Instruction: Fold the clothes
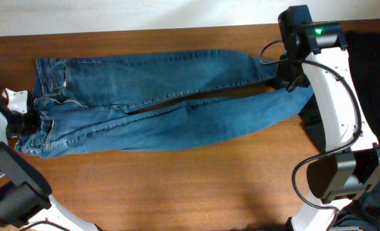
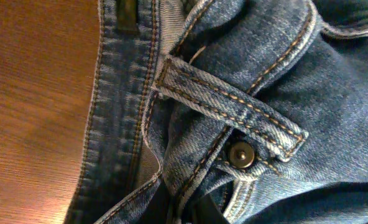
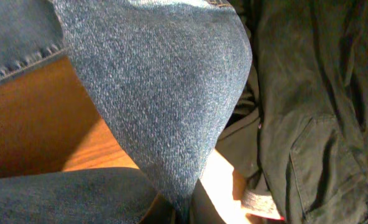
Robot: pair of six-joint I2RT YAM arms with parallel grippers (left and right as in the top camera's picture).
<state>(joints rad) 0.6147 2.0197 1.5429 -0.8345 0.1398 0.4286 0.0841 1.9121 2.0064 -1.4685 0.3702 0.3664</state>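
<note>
Jeans (image 1: pixel 171 102) lie lengthwise across the far half of the desk (image 1: pixel 196 186), with the waistband (image 1: pixel 45 96) at the left and both legs running right, the near leg bowed slightly nearer. We see the left hand (image 1: pixel 28 122) pressed together on the waistband's near corner. Its wrist view shows a belt loop (image 2: pixel 230 109) and a metal button (image 2: pixel 241 154) just above the pinched denim. We find the right hand (image 1: pixel 291 82) pinching the leg ends at the far right, with denim draping from its grip. Dark clothes (image 1: pixel 376 70) sit just beyond it at the desk's right edge.
</note>
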